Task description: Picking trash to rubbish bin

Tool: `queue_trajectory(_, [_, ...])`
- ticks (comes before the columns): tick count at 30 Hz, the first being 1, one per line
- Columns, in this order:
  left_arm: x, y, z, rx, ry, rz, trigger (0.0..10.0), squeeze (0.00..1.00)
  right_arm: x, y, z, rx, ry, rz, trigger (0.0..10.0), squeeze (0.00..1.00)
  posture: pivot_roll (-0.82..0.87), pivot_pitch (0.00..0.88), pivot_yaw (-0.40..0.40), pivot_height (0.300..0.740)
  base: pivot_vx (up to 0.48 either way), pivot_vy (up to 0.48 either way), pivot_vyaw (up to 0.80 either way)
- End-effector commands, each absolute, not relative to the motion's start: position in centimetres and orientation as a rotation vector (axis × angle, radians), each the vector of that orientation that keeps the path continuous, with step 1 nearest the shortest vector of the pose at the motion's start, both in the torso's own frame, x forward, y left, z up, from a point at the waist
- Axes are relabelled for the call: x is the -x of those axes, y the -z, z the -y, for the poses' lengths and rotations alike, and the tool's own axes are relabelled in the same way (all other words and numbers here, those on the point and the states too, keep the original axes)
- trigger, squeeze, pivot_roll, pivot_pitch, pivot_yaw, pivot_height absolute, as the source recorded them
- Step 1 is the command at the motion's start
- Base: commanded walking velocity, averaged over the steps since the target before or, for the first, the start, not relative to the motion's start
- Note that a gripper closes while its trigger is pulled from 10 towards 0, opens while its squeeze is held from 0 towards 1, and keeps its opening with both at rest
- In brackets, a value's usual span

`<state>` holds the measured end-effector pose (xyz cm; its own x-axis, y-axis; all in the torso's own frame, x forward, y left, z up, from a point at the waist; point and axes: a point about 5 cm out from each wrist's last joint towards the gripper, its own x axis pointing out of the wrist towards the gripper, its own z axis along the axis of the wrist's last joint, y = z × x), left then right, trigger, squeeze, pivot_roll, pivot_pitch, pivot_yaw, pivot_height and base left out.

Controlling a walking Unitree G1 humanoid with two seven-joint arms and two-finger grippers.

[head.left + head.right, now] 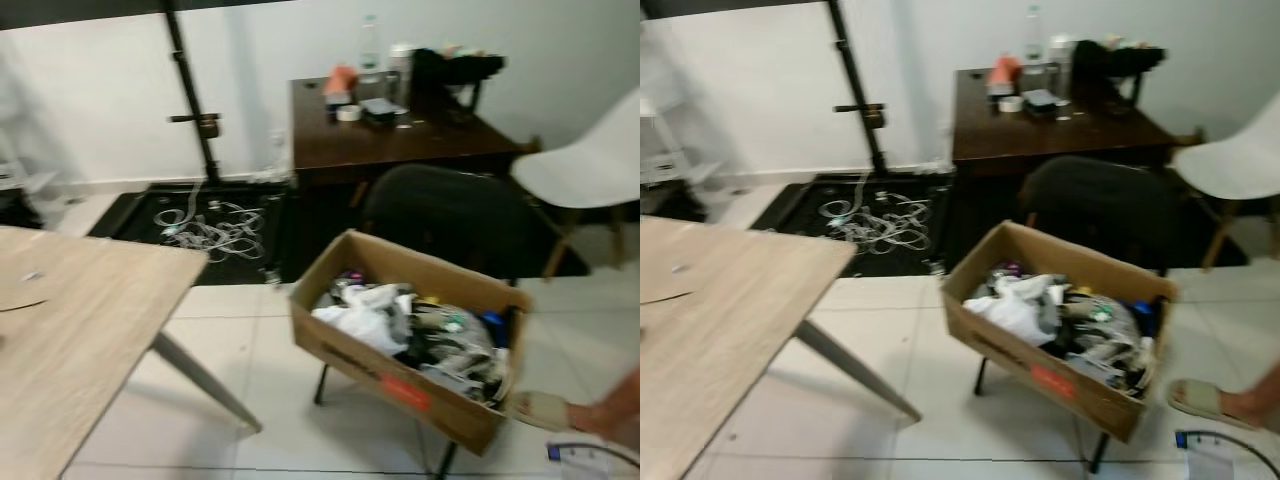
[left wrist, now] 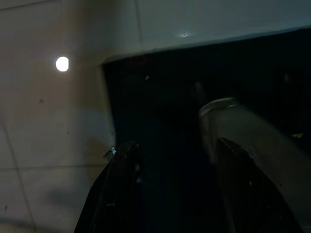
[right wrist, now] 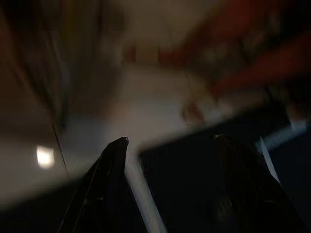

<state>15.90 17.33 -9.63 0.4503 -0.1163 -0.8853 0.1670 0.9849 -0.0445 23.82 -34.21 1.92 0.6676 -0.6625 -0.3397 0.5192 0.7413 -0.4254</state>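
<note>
The box (image 1: 400,355) serving as my bin sits tilted on a chair (image 1: 450,215) just ahead, already heaped with trash (image 1: 410,325), its open mouth turned toward me for easy drops. My left gripper (image 2: 177,160) and right gripper (image 3: 170,150) hang over the floor, fingers apart, empty. A person's slippered foot (image 1: 1210,400) stands beside the box.

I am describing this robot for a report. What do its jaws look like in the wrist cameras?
Each gripper, left gripper and right gripper, shows two long black fingers that narrow toward blunt tips, with a gap between them. No cables or markings can be made out; both views are dark.
</note>
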Motion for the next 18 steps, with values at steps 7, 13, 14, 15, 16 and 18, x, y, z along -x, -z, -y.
queue_trajectory(7, [-15.5, 9.8, -17.5, -0.057, 0.181, -1.105, 10.0, 0.0, -29.3, -9.3, 34.2, 0.278, 0.631, -0.155, 10.0, 0.0, -0.27, 0.081, 0.11, 0.74, 0.0, 0.0, 0.76])
queue_trajectory(13, [-15.1, 9.9, -17.5, -0.065, 0.186, -1.118, 10.0, 0.0, -32.6, -16.5, 31.6, 0.257, 0.518, 0.185, 10.0, 0.0, -0.27, 0.079, 0.109, 0.74, 0.0, 0.0, 0.72])
queue_trajectory(14, [-15.1, 9.9, -17.5, -0.064, 0.186, -1.118, 10.0, 0.0, -33.0, -17.7, 30.7, 0.253, 0.483, 0.237, 10.0, 0.0, -0.27, 0.079, 0.109, 0.74, 0.0, 0.0, 0.69])
queue_trajectory(15, [-15.1, 9.9, -17.5, -0.064, 0.186, -1.118, 10.0, 0.0, -33.0, -17.7, 30.7, 0.253, 0.483, 0.237, 10.0, 0.0, -0.27, 0.079, 0.109, 0.74, 0.0, 0.0, 0.69])
queue_trajectory(16, [-15.1, 9.9, -17.5, -0.064, 0.186, -1.118, 10.0, 0.0, -33.0, -17.7, 30.7, 0.253, 0.483, 0.237, 10.0, 0.0, -0.27, 0.079, 0.109, 0.74, 0.0, 0.0, 0.69])
queue_trajectory(18, [-15.2, 9.9, -17.4, -0.065, 0.189, -1.116, 10.0, 0.0, -34.0, -19.7, 28.3, 0.239, 0.381, 0.328, 10.0, 0.0, -0.27, 0.078, 0.11, 0.74, 0.0, 0.0, 0.69])
